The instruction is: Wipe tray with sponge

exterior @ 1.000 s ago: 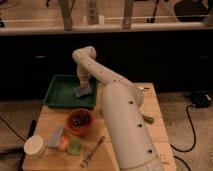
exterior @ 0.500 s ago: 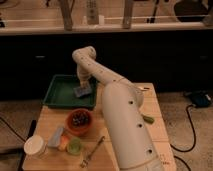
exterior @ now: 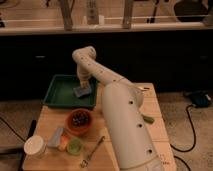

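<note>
The dark-green tray (exterior: 59,94) sits at the far left of the wooden table. The small grey-blue sponge (exterior: 82,91) lies inside it, toward its right side. My white arm reaches from the lower right up and over to the tray. The gripper (exterior: 83,85) points down right over the sponge and seems to touch it from above.
An orange-red bowl (exterior: 80,121) with dark contents stands in front of the tray. A greyish slab with an orange piece (exterior: 59,138), a green cup (exterior: 75,146), a white lidded cup (exterior: 35,146) and a metal utensil (exterior: 93,151) lie near the front. Cables run on the floor at right.
</note>
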